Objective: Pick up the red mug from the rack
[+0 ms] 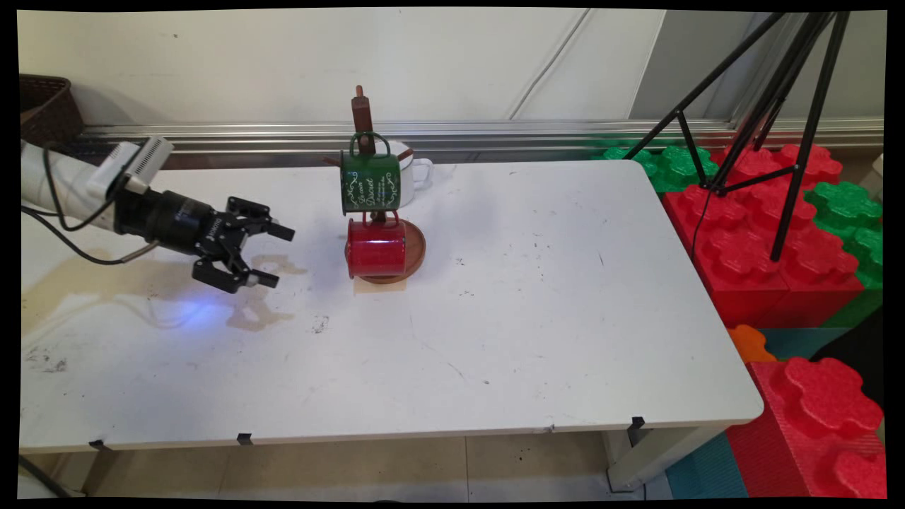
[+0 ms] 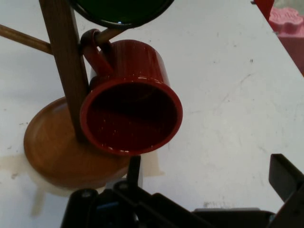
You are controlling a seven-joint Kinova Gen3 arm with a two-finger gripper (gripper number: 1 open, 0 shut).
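Red enamel mug (image 1: 375, 248), the thing nearest the claw, hangs by its handle from a low peg of the dark wooden mug tree (image 1: 362, 113), its mouth turned toward the arm; in the hand view we look straight into that glossy red mug (image 2: 131, 116), its handle hooked over a peg beside the upright post (image 2: 64, 61). Going by size, we first see the white rectangular table (image 1: 530, 318), which carries everything and shows the arm's brownish shadow on its left part. Next comes the white arm's black two-finger gripper (image 1: 272, 254), held slanting downward above the table's left side, well apart from the red mug and pointing at it, its fingers spread wide and holding nothing. On the tree's upper peg hangs a green enamel mug with white lettering (image 1: 370, 182), directly above the red one. Behind the tree a white mug (image 1: 417, 170) stands on the table. Under the red mug lies the tree's round wooden base (image 1: 413, 251).
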